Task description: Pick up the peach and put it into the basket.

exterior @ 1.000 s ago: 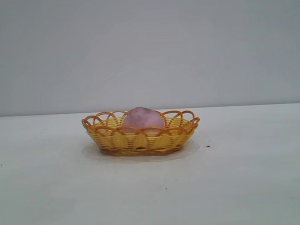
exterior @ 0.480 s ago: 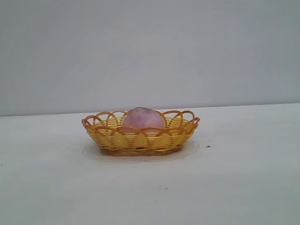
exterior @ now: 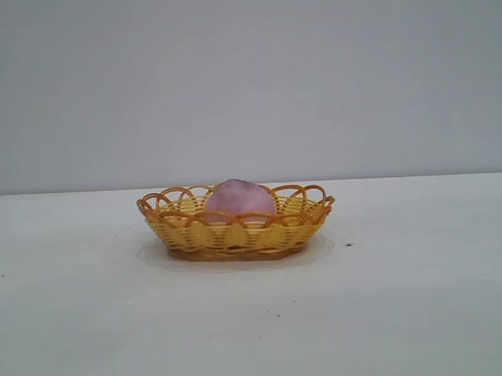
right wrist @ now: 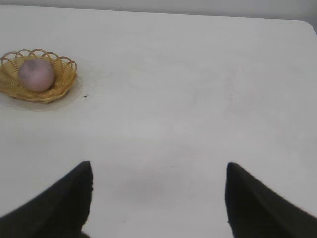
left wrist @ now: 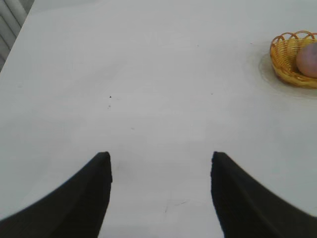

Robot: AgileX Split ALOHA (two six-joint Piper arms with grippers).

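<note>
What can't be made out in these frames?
- Peach underside: exterior view, hidden by the basket wall.
- Peach and basket far side: left wrist view, cut off by the frame edge.
- Arms: absent from the exterior view.
- Left gripper, right gripper: only the open fingertips show; bodies out of frame.

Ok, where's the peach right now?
The peach sits inside the basket near the middle of the table in the exterior view. Both grippers, left and right, are open, well away from it.
</note>
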